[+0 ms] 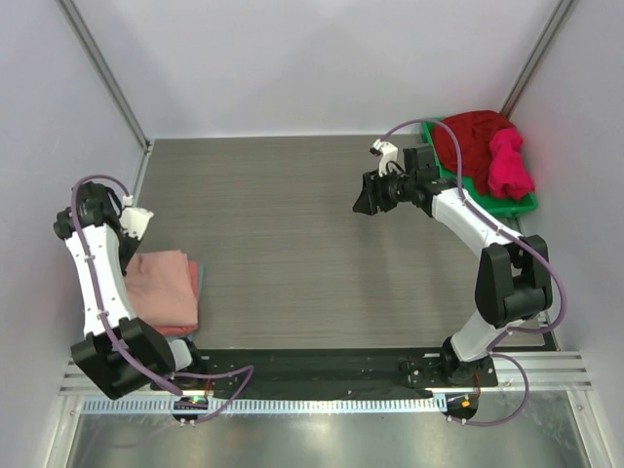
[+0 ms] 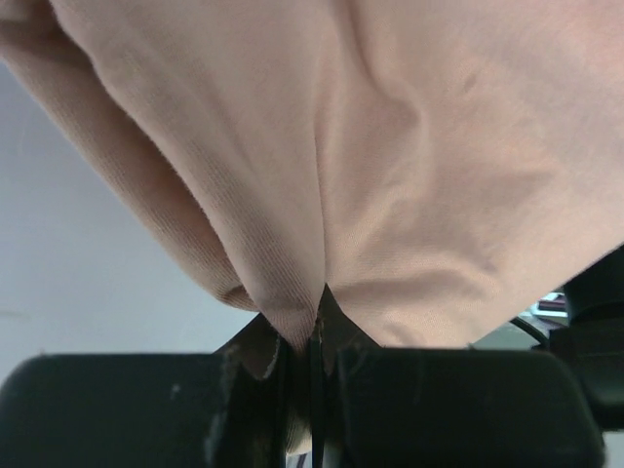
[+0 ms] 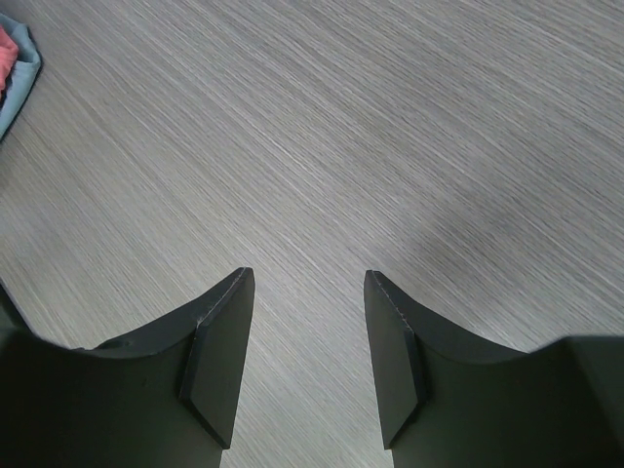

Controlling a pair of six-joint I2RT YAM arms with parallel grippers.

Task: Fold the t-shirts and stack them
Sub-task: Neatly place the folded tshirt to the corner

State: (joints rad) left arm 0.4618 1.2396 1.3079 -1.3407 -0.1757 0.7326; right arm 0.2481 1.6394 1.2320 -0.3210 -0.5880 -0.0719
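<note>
Here, at the tabletop's (image 1: pixel 292 244) left edge, the pink t-shirt (image 1: pixel 161 288) is lying folded. The left claw (image 2: pixel 314 351) is pinching its cloth tight, while the right claw (image 3: pixel 307 341) is hanging open and empty. Pulling away while clamped is likely risking undoing the fold.

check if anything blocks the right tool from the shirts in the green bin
Nothing visible does. The right tool hangs open over the table beside the green bin, which holds the dark red shirt and the magenta shirt. It points away from the bin, so it would likely have to turn first.
</note>
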